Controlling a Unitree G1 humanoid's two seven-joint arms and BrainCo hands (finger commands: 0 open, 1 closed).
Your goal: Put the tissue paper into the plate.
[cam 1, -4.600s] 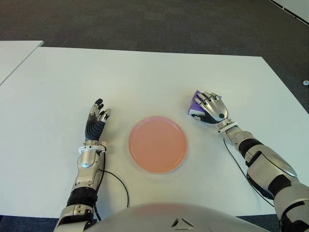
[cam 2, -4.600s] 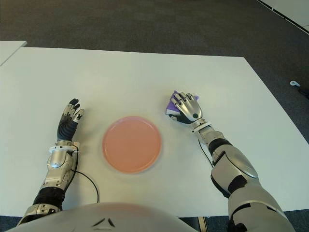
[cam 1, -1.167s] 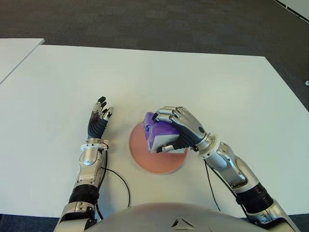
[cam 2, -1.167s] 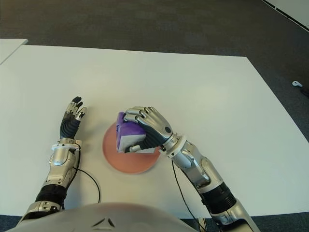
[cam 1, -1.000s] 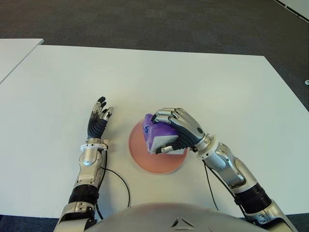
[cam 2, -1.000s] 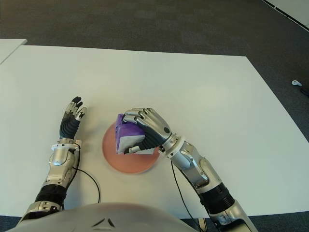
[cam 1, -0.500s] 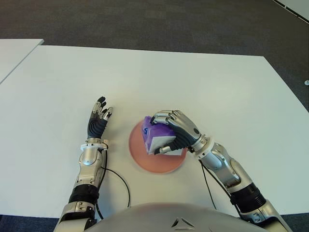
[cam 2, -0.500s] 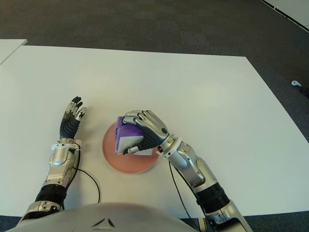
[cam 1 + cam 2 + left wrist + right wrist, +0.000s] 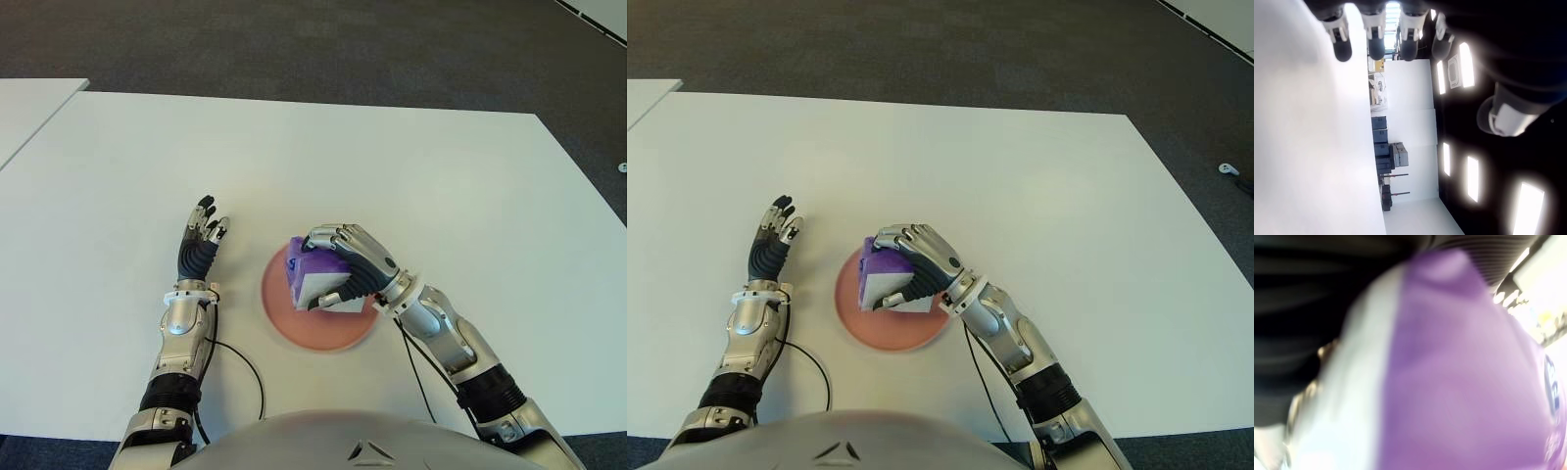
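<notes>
A purple and white tissue paper pack is held over the pink plate in the middle of the white table. My right hand is shut on the pack, fingers curled over its top and thumb under its white side. I cannot tell whether the pack touches the plate. In the right wrist view the pack fills the picture, pressed against the palm. My left hand shows to the left of the plate, fingers straight and holding nothing.
A black cable runs across the table near my left forearm. A second white table's corner shows at the far left. Dark carpet lies beyond the table's far edge.
My right hand has carried the pack from the table at the right to above the plate, and over the last second drew slightly left and lower. The left hand has stayed put.
</notes>
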